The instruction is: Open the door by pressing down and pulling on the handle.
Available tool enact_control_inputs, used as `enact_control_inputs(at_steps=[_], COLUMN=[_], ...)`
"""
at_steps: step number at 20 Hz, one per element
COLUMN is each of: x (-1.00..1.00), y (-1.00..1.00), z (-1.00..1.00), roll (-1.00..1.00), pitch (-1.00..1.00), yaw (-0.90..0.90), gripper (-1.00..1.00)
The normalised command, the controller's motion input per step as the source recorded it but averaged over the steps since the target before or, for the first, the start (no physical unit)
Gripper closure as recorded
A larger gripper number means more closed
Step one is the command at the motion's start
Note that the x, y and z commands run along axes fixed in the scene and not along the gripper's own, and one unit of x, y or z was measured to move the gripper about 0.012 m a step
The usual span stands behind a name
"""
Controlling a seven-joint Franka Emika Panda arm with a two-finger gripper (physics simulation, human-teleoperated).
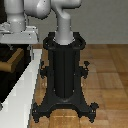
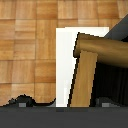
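Note:
The door [image 1: 7, 80] is a dark panel in a white frame [image 1: 27, 75] at the exterior view's left. Its tan handle [image 1: 11, 61] sticks out from the panel. My white-grey gripper [image 1: 17, 39] hangs a short way above the handle and does not touch it. In the wrist view the handle [image 2: 85, 75] is a tan lever on a round tan stub, crossing from the dark door [image 2: 114, 82] over the white frame [image 2: 65, 60]. My gripper [image 2: 62, 102] shows two dark fingertips [image 2: 20, 101] set wide apart with nothing between them.
My black pedestal [image 1: 65, 70] with splayed feet stands on the wood floor [image 1: 110, 75] just beside the door frame, to the exterior view's right of it. The white arm links [image 1: 45, 10] reach over from the pedestal top toward the door.

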Motion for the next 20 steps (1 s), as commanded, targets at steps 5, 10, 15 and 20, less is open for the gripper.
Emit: enact_control_inputs(at_steps=[5, 10, 15, 20], x=[0.00, 0.00, 0.00, 0.00], y=[-0.60, -0.20, 0.00, 0.00], z=[-0.60, -0.40, 0.00, 0.00], roll=[0.00, 0.00, 0.00, 0.00], pitch=[0.00, 0.00, 0.00, 0.00], yaw=[0.00, 0.00, 0.00, 0.00], gripper=[-1.00, 1.00, 1.00, 1.00])
